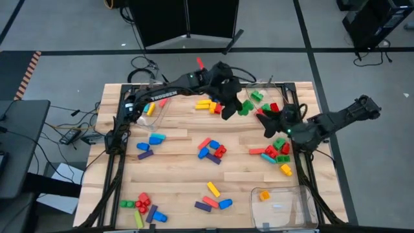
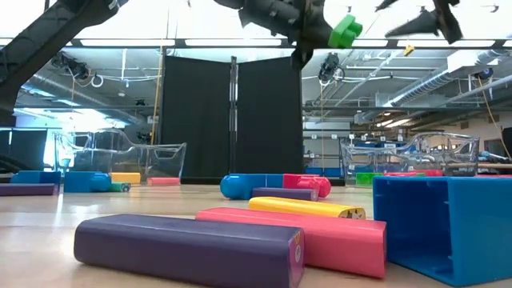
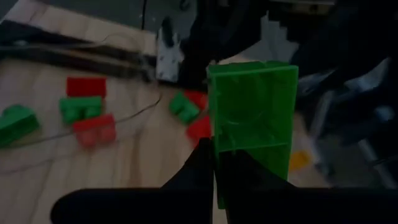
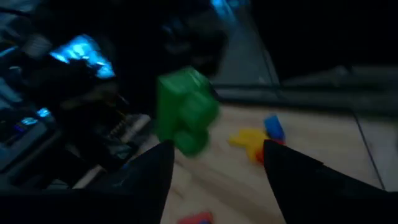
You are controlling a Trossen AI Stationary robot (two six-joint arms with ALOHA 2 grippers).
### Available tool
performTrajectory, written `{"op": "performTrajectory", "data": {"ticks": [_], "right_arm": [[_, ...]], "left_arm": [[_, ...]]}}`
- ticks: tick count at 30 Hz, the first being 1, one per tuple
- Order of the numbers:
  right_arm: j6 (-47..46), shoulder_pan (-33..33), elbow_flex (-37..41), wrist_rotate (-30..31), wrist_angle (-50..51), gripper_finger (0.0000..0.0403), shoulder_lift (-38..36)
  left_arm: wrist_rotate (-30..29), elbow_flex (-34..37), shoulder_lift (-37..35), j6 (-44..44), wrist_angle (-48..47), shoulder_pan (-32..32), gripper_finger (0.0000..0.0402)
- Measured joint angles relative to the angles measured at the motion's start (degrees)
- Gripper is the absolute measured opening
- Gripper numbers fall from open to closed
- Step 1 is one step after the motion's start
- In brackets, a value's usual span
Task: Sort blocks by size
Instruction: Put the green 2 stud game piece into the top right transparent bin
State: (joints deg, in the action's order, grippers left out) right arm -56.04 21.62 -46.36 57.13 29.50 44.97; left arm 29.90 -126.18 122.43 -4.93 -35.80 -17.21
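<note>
Wooden table (image 1: pixel 181 171) carries scattered blocks (image 1: pixel 212 150) front to back. I see the left gripper (image 1: pixel 231 107) raised just right of the middle, jaws clamped on a green block (image 3: pixel 252 118), its long axis upright. Right gripper (image 1: pixel 270 122) just beside, jaws apart, empty, facing that block: handover likely.

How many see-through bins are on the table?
3 clear bins in the high view: one at the top left, one at the top right, partly covered, and one at the bottom right. None seems fully hidden.
</note>
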Motion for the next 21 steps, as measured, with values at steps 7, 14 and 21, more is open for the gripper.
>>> {"op": "performTrajectory", "data": {"ticks": [7,14,21], "right_arm": [[22.98,-5.09,-0.84,-6.88,-18.70,0.0297,0.00],[25.73,-10.35,-0.89,-14.55,-23.16,0.0306,0.02],[27.76,-14.36,-0.89,-22.06,-26.93,0.0287,0.26]], "left_arm": [[10.56,-1.30,0.00,-7.06,7.55,0.00,0.0012],[13.55,-1.30,0.02,-10.77,12.63,0.03,0.0012],[11.92,-1.28,0.02,-11.24,12.67,0.13,0.0012]]}}
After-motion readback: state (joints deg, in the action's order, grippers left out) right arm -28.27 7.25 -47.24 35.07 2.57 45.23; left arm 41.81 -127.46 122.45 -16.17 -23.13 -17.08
